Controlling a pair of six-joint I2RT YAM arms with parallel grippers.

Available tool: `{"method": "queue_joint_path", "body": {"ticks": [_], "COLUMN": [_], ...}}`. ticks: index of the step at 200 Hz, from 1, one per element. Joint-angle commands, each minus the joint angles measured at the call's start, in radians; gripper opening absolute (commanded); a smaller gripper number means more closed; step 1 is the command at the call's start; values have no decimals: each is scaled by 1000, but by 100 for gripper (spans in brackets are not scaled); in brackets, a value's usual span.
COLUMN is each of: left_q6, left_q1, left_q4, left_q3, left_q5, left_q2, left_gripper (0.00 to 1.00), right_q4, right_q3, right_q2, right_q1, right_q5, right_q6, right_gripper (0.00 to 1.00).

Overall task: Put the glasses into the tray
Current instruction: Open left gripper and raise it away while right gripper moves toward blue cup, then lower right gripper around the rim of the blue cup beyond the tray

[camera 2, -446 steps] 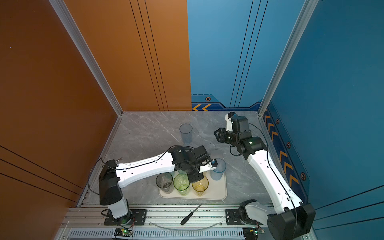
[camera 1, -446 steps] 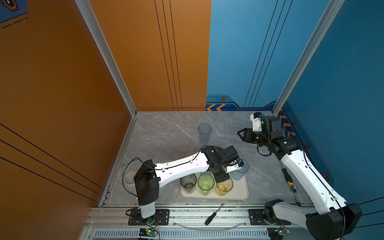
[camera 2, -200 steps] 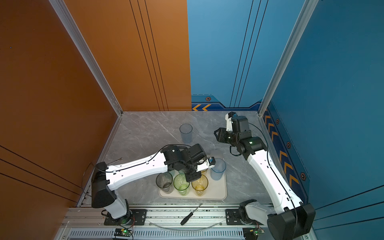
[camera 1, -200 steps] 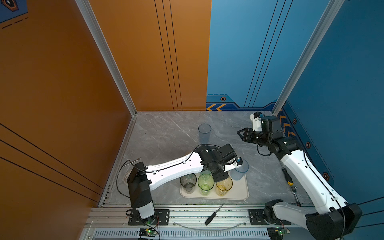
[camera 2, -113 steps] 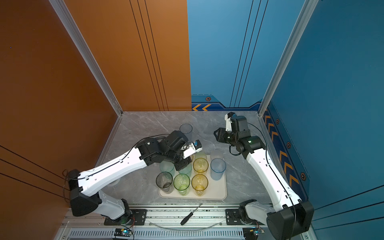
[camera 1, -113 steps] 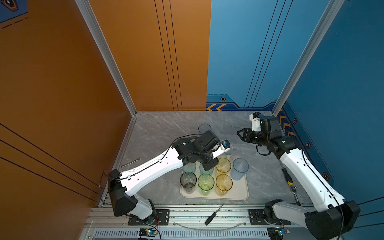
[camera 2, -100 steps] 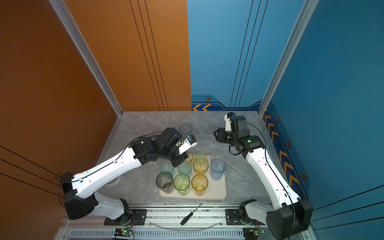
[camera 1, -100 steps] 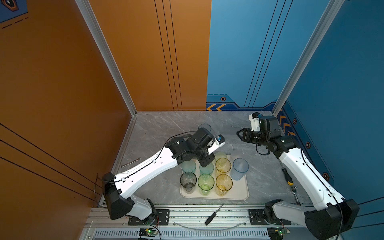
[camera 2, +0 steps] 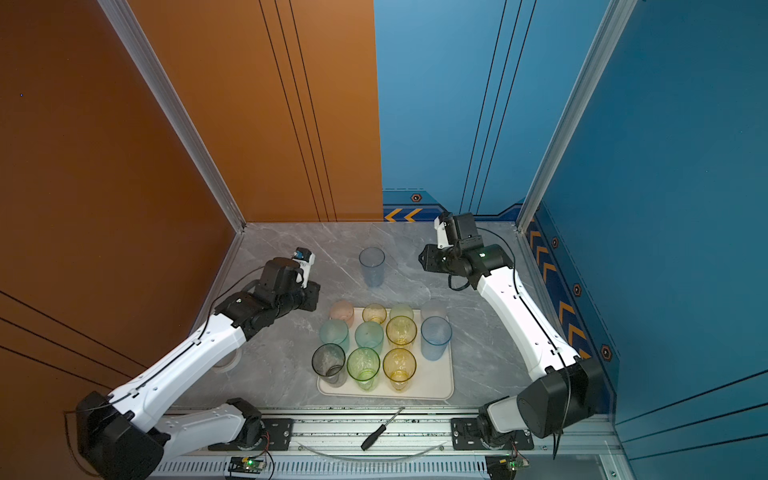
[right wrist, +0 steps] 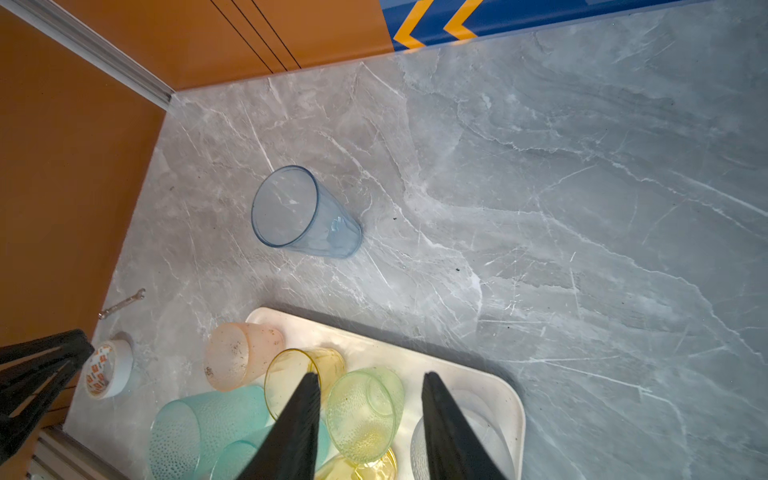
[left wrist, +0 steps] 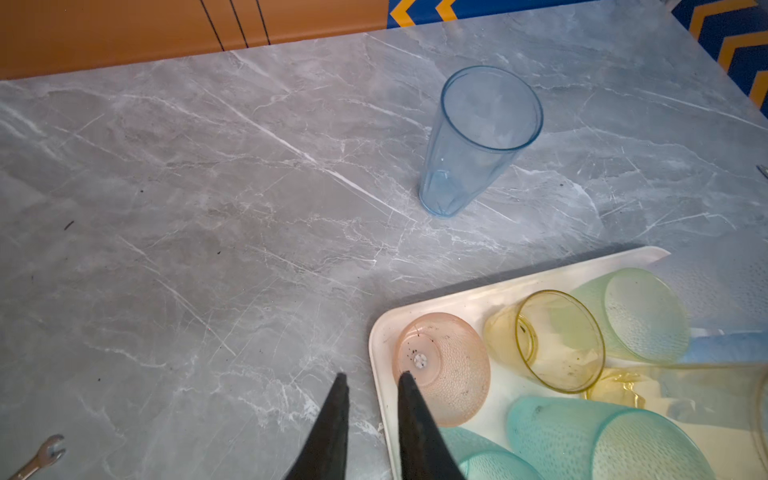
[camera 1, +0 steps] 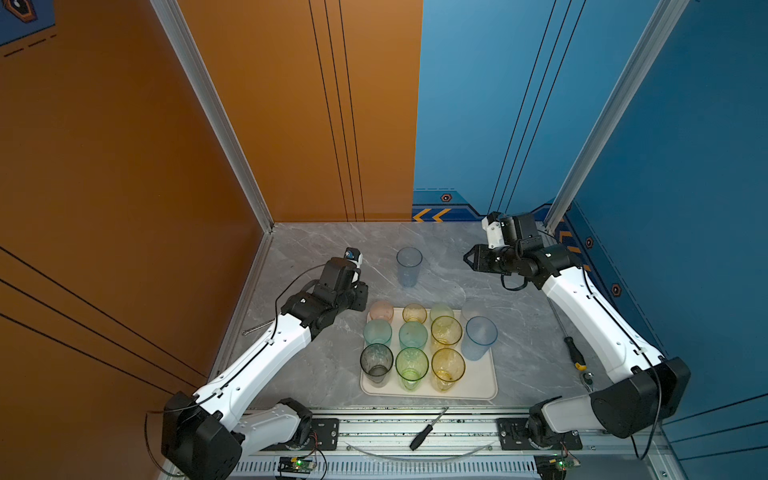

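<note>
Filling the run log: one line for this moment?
left gripper: narrowly open, empty; right gripper: open, empty; blue glass: on table, outside tray; other glasses: in tray

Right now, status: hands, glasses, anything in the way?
Left hand barely open, right hand open, both empty. Tall blue tumbler upright, outside tray. Nothing blocking it.

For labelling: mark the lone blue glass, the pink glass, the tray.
lone blue glass (camera 1: 409,271): in a top view, side wall.
pink glass (left wrist: 453,370): left wrist view, textured wall.
tray (camera 1: 480,380): in a top view, bare floor.
</note>
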Motion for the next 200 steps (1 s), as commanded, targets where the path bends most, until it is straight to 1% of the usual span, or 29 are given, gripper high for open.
{"method": "queue_joint_path", "body": {"ticks": [1,17,88,91,117,150,200], "left_q6": [-49,-51,-74,-74,-72,-72,-79], "left_q1": [14,23,53,54,67,79,106], "left_q4": [90,103,129,131,129,132,137], "left_q3": [-34,-48,-104,-104,-107,-123,-144], "left_q5": [-49,-58,-29,-29,-21,-15,10], "left_q2": [-41,-60,-78,-79,-85,-99,-113], "left_gripper": [24,25,25,26,26,26,26], "right_q4": [-89,-97,-198,-202,-252,-329,-387], "right_q3": [51,96,306,343,449,584,746], "right_q2": [57,106,320,330,411,524,680], "right_q1": [14,20,86,88,115,144,175], "right_q5": [50,50,97,97,103,138,174], "right_q6": [-40,-43,-90,-93,-108,-130,-140], "right_gripper": [40,40,37,37,33,31,27]}}
